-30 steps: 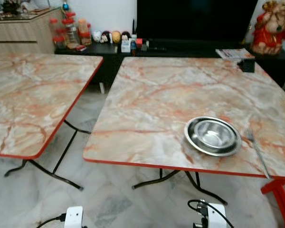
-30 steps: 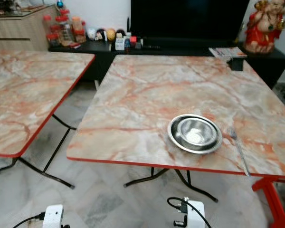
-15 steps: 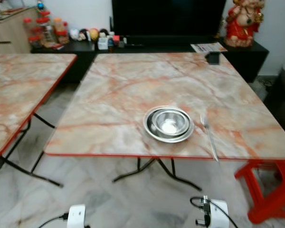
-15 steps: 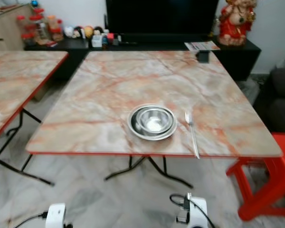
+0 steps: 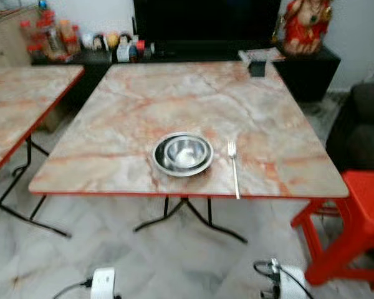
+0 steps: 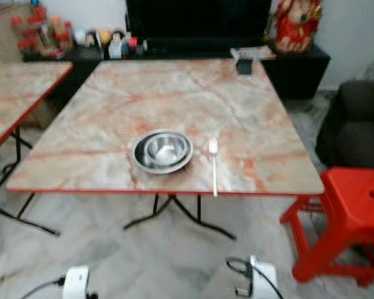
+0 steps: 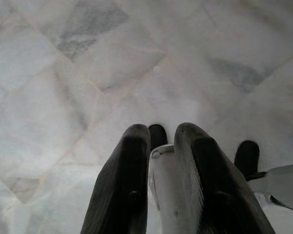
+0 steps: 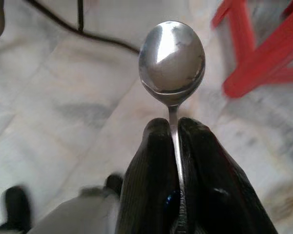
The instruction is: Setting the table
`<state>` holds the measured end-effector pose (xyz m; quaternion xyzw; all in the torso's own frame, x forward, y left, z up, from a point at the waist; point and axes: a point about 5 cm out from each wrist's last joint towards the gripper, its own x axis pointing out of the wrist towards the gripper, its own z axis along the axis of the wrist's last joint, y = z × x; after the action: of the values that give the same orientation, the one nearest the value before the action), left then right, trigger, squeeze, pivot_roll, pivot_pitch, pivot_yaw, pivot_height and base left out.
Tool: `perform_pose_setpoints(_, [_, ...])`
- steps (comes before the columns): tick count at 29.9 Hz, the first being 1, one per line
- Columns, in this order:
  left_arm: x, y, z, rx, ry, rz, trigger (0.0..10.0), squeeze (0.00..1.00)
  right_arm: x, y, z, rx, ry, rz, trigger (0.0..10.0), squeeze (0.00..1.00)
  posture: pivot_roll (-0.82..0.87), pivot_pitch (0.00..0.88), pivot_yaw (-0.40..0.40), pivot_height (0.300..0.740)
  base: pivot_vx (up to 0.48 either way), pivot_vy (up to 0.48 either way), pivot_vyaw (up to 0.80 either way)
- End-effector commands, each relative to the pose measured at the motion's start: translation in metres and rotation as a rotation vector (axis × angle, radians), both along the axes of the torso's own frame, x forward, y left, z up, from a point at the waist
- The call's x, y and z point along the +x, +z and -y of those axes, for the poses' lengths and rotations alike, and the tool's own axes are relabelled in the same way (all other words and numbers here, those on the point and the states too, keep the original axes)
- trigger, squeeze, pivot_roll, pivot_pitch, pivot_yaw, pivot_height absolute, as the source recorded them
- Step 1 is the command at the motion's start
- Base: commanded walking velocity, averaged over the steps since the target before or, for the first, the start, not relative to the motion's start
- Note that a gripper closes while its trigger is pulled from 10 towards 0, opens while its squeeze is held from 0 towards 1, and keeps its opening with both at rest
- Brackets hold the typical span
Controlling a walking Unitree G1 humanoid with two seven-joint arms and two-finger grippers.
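A steel bowl [image 5: 182, 152] sits in a steel plate near the front edge of the marble-patterned table [image 5: 143, 106]. A fork [image 5: 234, 168] lies just right of the plate, tines pointing away from me. My right gripper [image 8: 171, 124] hangs low over the floor, shut on the handle of a spoon [image 8: 172, 56] whose bowl sticks out past the fingertips. My left gripper [image 7: 161, 134] also hangs over the floor tiles, its fingers slightly apart with nothing held. Both wrists show at the bottom of the eye views, well short of the table.
A second marble table [image 5: 12, 112] stands to the left. A red plastic stool [image 5: 355, 218] is at the table's right front corner, with a dark sofa [image 5: 361, 124] behind it. A small black box [image 5: 257, 67] sits at the table's far edge. Beyond is a black TV console [image 5: 299, 68].
The whole view has swung right: the table with bowl and fork now sits centred, and the red stool and sofa have come into view. Nothing on the table moved.
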<state>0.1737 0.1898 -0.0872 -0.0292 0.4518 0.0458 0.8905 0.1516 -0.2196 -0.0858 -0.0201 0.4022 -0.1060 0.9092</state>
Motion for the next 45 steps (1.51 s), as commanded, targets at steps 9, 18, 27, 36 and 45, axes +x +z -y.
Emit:
perform_pose_setpoints(9, [-0.005,-0.001,-0.011,0.030,-0.022,-0.020,10.0,0.00,0.011,0.025,-0.002,-0.126,0.163,0.292,10.0,0.00,-0.12,0.000,0.042,0.740,0.000,0.000,0.00])
perform_pose_setpoints(18, [-0.002,0.001,-0.012,0.038,-0.069,-0.017,10.0,0.00,0.039,0.082,-0.005,-0.214,0.226,0.643,10.0,0.00,-0.15,0.000,0.063,0.740,0.000,0.000,0.00])
perform_pose_setpoints(27, [0.000,0.001,-0.009,0.032,-0.060,-0.010,10.0,0.00,0.071,0.127,-0.027,-0.196,0.249,0.818,10.0,0.00,-0.14,0.000,0.051,0.740,0.000,0.000,0.00])
perform_pose_setpoints(36, [0.004,0.003,-0.008,0.032,-0.032,0.008,10.0,0.00,0.117,0.161,-0.042,-0.047,0.121,0.894,10.0,0.00,-0.12,0.000,0.040,0.740,0.125,0.000,0.00])
perform_pose_setpoints(45, [0.004,0.003,-0.009,0.031,-0.022,0.009,10.0,0.00,0.132,0.164,-0.041,0.078,0.039,0.848,10.0,0.00,-0.10,0.000,0.030,0.740,0.308,0.000,0.00])
